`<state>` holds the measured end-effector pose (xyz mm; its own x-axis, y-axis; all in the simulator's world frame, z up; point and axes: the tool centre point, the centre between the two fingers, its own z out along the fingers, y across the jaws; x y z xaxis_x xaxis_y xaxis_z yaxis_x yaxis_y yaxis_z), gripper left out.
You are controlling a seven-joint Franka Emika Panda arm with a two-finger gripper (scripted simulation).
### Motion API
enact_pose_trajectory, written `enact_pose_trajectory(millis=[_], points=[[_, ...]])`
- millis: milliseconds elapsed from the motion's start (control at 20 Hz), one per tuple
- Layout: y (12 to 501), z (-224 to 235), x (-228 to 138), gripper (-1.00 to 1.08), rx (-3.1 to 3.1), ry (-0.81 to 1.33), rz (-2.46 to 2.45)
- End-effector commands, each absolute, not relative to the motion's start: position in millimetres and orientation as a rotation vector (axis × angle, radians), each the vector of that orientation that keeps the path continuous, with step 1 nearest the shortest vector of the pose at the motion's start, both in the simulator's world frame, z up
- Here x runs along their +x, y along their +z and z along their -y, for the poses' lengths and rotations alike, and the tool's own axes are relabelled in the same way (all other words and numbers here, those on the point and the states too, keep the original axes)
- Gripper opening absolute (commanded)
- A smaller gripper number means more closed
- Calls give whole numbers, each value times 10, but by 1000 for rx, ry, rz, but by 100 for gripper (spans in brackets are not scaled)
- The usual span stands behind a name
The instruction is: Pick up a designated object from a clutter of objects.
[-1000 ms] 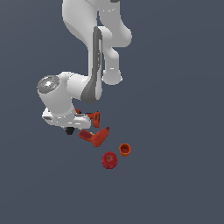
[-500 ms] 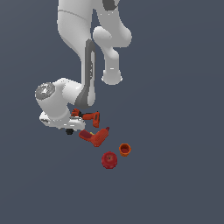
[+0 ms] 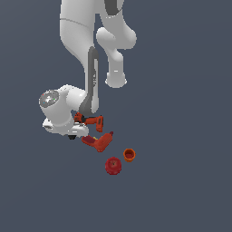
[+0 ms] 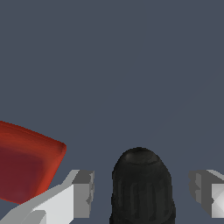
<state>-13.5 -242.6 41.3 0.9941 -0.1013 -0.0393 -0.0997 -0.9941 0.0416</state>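
Straddling drill (image 4: 141,188), claw (image 4: 142,192) (apart).

Readable text: none in either view.
Power drill (image 3: 93,121): orange-red and black surfaces, no brand, label or number legible.
Drill chuck (image 4: 141,188): plain black with ribbing, no marking.
Red pistol-shaped tool (image 3: 99,141): plain red, no lettering.
Orange cup (image 3: 129,155): no print visible.
Red apple (image 3: 113,166): no sticker or sign.
Arm (image 3: 84,43): white and grey shells, no logo or numeral to be read.
Tool (image 4: 142,192): bare grey pads, no marks.
Floor (image 3: 181,136): uniform grey-blue, no signs.
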Motion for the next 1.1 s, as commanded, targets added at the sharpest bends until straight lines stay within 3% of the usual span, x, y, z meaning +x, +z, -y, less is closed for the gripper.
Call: enact_pose_trajectory(millis=[0,150,200,1050], points=[[330,2430,-143,68,3097,-64,156],[296,2432,-147,68,3097,-64,156],[296,2432,-147,-100,3097,-64,156],[438,2438,-98,-100,3096,-63,156]])
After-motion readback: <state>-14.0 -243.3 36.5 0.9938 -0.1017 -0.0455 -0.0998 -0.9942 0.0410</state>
